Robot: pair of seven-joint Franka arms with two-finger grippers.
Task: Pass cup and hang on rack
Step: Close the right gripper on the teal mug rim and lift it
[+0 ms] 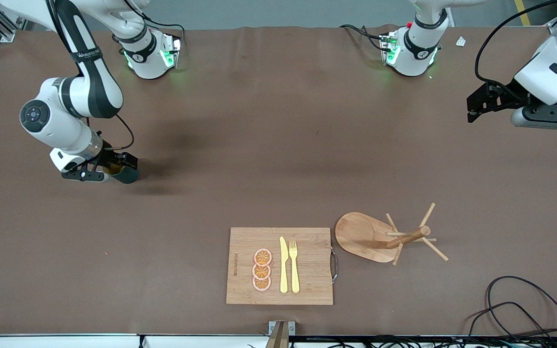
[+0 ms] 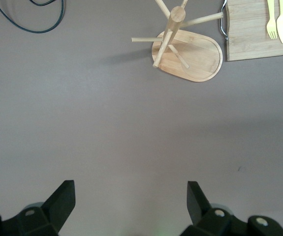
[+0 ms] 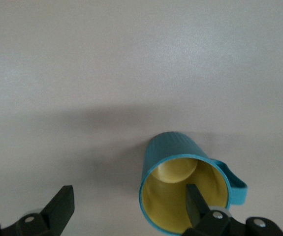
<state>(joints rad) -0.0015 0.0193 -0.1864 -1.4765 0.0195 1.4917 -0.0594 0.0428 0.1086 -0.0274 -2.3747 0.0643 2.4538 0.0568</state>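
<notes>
Right gripper (image 1: 114, 170) sits low at the cup (image 1: 124, 175), frame's left. Rack (image 1: 385, 237) is lower right, beside the cutting board (image 1: 279, 266). Left gripper (image 1: 474, 104) waits, upper right.

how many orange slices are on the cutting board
3 orange slices, in a column on the cutting board beside the yellow knife: one farthest from the front camera, one in the middle, one nearest. None looks hidden.

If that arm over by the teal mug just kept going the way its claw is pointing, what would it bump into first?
Probably the dark teal cylindrical mug with the mustard-yellow inside. The right end effector is open, one finger already over the mug's mouth, the other over bare brown table. Going on, it would likely straddle the rim; depth is unclear.
</notes>
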